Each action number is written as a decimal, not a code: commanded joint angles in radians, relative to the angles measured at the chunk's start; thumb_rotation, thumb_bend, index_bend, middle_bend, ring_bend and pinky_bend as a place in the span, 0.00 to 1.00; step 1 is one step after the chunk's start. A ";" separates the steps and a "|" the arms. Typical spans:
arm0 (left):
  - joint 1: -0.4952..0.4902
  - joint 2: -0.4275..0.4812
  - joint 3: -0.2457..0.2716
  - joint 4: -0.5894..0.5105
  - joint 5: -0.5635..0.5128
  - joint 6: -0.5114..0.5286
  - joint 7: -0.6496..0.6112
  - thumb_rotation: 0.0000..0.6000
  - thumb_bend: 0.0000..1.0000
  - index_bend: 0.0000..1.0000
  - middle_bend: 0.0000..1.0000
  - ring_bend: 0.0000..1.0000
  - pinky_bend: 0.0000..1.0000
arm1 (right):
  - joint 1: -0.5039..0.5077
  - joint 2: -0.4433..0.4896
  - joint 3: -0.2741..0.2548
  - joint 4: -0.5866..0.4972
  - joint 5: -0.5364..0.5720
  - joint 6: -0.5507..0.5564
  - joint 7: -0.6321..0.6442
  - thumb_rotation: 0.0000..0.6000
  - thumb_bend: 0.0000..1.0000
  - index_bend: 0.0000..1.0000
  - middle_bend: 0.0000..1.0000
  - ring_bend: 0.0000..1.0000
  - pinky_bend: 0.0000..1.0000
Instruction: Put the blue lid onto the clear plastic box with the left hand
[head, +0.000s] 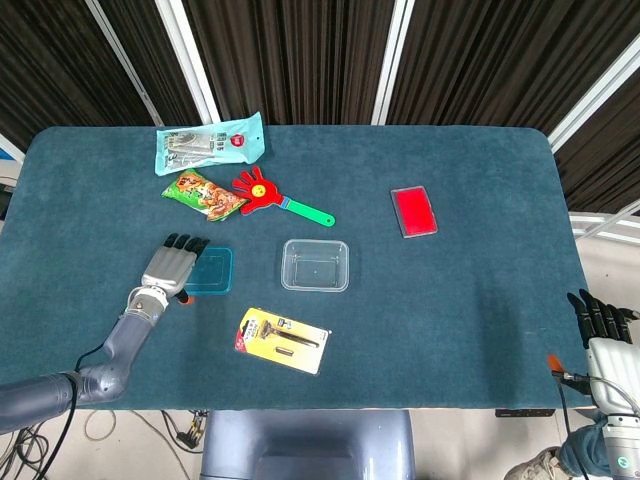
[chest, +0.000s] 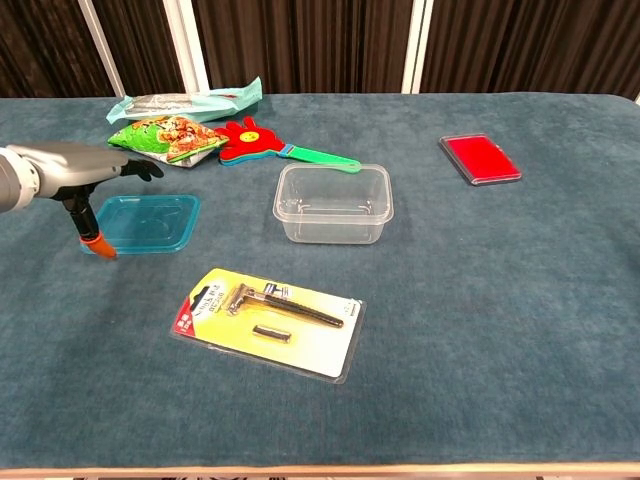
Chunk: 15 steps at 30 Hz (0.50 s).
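Left robot hand (head: 171, 268), fingers spread flat, hovers over blue lid (head: 209, 270); grasp and placing onto clear plastic box (head: 315, 265) remain.

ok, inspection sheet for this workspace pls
Surface: teal cloth table.
Job's things: blue lid flat, left of clear box; box open, empty.
Clutter: razor pack, red clapper, two snack bags, red case.
Hands: left hand over lid's left edge, fingers flat, holding nothing; right hand off table, idle.
Cables: some on floor at lower left.
Surroundings: dark curtains.
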<state>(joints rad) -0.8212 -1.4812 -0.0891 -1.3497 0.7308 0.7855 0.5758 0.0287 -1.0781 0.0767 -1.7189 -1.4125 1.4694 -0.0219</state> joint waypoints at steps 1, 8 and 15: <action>-0.004 -0.013 0.004 0.017 0.011 0.016 0.004 1.00 0.05 0.00 0.07 0.00 0.00 | -0.001 0.000 0.000 0.000 0.001 0.001 0.000 1.00 0.34 0.00 0.01 0.00 0.00; -0.011 -0.025 0.011 0.039 0.011 0.005 -0.005 1.00 0.05 0.00 0.08 0.00 0.00 | -0.001 -0.001 0.001 0.000 0.006 -0.002 -0.001 1.00 0.34 0.00 0.01 0.00 0.00; -0.019 -0.026 0.017 0.050 0.019 -0.012 -0.020 1.00 0.05 0.00 0.09 0.00 0.00 | -0.003 -0.001 0.006 -0.003 0.019 0.001 -0.004 1.00 0.34 0.00 0.01 0.00 0.00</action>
<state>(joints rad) -0.8391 -1.5062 -0.0737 -1.3004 0.7494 0.7739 0.5557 0.0255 -1.0786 0.0825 -1.7224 -1.3938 1.4704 -0.0261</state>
